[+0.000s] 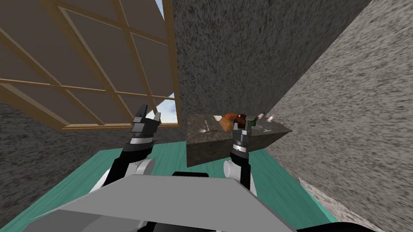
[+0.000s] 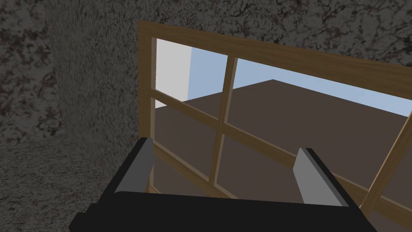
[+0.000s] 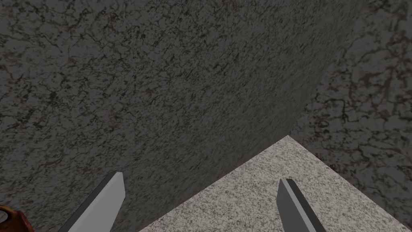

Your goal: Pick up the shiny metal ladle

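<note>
Big picture first: dark speckled walls (image 1: 260, 44) close in ahead and a wooden-framed window (image 1: 60, 43) sits off to my left, with a teal floor (image 1: 281, 182) running up to a dark stone tabletop (image 1: 206, 149) tucked into the corner. I judge I'm in the approach and not yet in reach, which would explain why both arms are held up and forward, not down at the work. My left tool (image 1: 146, 118) rides near the window, its 2 blades spread wide on nothing (image 2: 225, 147). My right tool (image 1: 242, 132) is raised in front of the tabletop, blades equally wide and gripping nothing (image 3: 201, 178); it looks at the wall, so it can't help me aim. The head view alone gives me the target: the ladle (image 1: 204, 130), small and silvery, lies flat on the tabletop's near left part, apart from an orange-brown lump (image 1: 230, 120) and the small clutter behind. The right wrist view catches a brown curved edge (image 3: 10, 219) by its blade; I can't tell what.
</note>
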### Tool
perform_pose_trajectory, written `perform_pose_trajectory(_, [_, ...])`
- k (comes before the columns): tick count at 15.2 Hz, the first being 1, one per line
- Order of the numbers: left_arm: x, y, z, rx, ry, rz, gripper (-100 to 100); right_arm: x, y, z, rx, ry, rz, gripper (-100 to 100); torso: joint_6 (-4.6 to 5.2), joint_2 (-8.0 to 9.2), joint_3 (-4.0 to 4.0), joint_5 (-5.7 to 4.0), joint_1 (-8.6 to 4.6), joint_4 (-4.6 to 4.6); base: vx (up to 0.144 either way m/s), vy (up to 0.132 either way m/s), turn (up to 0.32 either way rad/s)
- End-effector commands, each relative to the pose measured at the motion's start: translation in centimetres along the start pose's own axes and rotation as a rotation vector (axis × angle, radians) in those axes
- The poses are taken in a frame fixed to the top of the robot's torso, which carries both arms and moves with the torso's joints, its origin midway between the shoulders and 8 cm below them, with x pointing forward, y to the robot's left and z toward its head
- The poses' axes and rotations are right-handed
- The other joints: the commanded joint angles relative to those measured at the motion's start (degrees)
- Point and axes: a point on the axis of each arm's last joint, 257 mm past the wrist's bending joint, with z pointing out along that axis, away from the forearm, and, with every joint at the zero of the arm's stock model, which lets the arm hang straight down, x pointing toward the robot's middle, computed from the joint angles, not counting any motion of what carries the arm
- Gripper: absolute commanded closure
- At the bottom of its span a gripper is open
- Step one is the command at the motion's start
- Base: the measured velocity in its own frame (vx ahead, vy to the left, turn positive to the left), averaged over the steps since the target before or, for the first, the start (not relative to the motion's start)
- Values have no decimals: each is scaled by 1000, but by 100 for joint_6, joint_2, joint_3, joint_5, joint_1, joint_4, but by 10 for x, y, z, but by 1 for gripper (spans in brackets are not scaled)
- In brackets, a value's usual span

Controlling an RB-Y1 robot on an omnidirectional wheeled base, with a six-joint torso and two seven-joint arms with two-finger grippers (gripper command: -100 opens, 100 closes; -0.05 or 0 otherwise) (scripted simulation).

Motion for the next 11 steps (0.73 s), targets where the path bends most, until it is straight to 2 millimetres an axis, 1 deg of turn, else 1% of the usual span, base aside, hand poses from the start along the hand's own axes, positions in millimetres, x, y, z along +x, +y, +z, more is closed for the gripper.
perform_pose_trajectory(1, [0,0,0,0,0,0,0,0,-6,-2,21,35,5,-100,0,0,0,0,0,0,-9,27,-10])
perform_pose_trajectory(2, [0,0,0,0,0,0,0,0,-6,-2,21,35,5,-100,0,2,1,1,5,0,-15,49,-14])
perform_pose_trajectory(3, [0,0,0,0,0,0,0,-1,-12,-4,43,55,17,-100,0,4,2,2,13,1,-16,61,-19])
perform_pose_trajectory(4, [0,0,0,0,0,0,0,-1,-12,-4,43,57,16,-100,0,6,3,4,18,1,-14,66,-17])
perform_pose_trajectory(5, [0,0,0,0,0,0,0,-4,-20,-7,70,74,35,-100,0,6,3,5,22,1,-10,79,-16])
perform_pose_trajectory(6, [0,0,0,0,0,0,0,-4,-20,-7,71,76,34,-100,0,5,3,6,27,1,-15,86,-16])
perform_pose_trajectory(7, [0,0,0,0,0,0,0,-9,-29,-10,104,89,60,-100,0,6,3,7,31,1,-25,109,-23])
perform_pose_trajectory(8, [0,0,0,0,0,0,0,-9,-29,-10,104,90,60,-100,0,9,5,8,39,1,-23,111,-23])
perform_pose_trajectory(9, [0,0,0,0,0,0,0,-15,-40,-13,143,97,84,-100,0,9,5,9,43,2,-21,122,-21])
perform_pose_trajectory(10, [0,0,0,0,0,0,0,-15,-40,-13,144,98,92,-100,0,10,6,10,47,2,-13,118,-24])
perform_pose_trajectory(11, [0,0,0,0,0,0,0,-24,-51,-18,187,101,112,-100,0,8,5,10,48,2,-18,141,-16])
